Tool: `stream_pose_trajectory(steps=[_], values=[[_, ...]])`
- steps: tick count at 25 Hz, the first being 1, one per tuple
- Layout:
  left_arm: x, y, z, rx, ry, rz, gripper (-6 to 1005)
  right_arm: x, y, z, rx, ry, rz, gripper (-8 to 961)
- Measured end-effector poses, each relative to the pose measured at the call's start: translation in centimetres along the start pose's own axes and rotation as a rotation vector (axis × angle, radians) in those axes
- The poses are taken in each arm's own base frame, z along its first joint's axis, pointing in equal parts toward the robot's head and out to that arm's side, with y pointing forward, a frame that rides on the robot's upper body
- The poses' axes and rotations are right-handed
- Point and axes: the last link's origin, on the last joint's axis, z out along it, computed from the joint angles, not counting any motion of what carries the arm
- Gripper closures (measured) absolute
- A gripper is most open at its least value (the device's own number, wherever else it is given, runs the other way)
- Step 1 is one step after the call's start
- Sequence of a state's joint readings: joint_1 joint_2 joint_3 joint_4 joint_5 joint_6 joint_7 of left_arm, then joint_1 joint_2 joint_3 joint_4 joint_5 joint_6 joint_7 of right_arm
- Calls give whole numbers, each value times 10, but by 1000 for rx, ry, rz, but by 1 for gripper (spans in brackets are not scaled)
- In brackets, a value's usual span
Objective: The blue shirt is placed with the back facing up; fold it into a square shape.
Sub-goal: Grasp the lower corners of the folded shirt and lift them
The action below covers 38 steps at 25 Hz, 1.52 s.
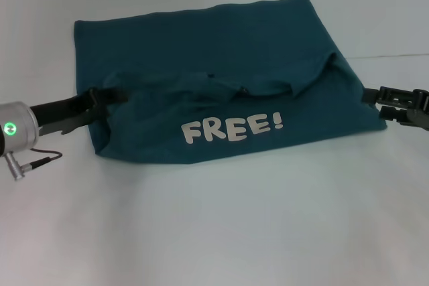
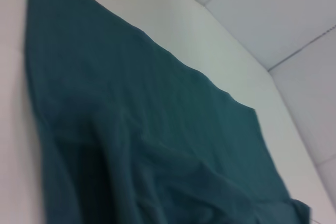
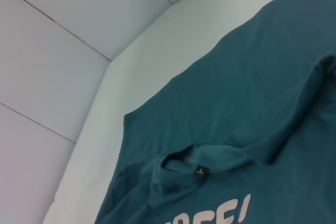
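Observation:
The blue shirt [image 1: 221, 58] lies on the white table [image 1: 214, 232]. Its collar end is folded over away from me, so the white "FREE!" lettering [image 1: 231, 128] faces up. The neck opening [image 1: 221, 85] sits at the fold's far edge. My left gripper [image 1: 107, 106] is open at the shirt's left edge, its fingers [image 1: 114, 96] above the folded layer. My right gripper [image 1: 374, 104] is open at the shirt's right edge, hovering above the cloth. The left wrist view shows plain teal cloth [image 2: 157, 129]. The right wrist view shows the collar with its label [image 3: 202, 170].
The white table spreads all round the shirt, with bare surface in front of me. A seam line [image 1: 395, 56] runs across the table at the far right. A cable [image 1: 40, 159] hangs from my left wrist [image 1: 13, 128].

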<state>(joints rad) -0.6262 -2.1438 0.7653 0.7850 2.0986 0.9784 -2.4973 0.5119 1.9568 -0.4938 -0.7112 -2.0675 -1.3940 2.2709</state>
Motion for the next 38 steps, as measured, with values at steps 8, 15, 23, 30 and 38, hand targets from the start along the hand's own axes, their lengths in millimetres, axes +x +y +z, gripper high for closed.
stream_pose_trajectory(steps=[8, 15, 23, 30, 38], values=[[-14, -10, 14, 54, -24, 63, 417, 7, 2, 3, -19, 22, 8, 74], [-25, -19, 14, 84, -58, 73, 418, 12, -1, 3, -14, 35, 24, 74], [-36, -18, 15, 83, -98, 87, 418, 23, -8, 2, 8, 85, 39, 74], [-39, -23, 12, 101, -114, 82, 635, 22, -7, -2, 9, 101, 25, 73], [-32, -16, 2, 60, -131, 123, 778, 3, -7, -8, 41, 125, -36, 73]])
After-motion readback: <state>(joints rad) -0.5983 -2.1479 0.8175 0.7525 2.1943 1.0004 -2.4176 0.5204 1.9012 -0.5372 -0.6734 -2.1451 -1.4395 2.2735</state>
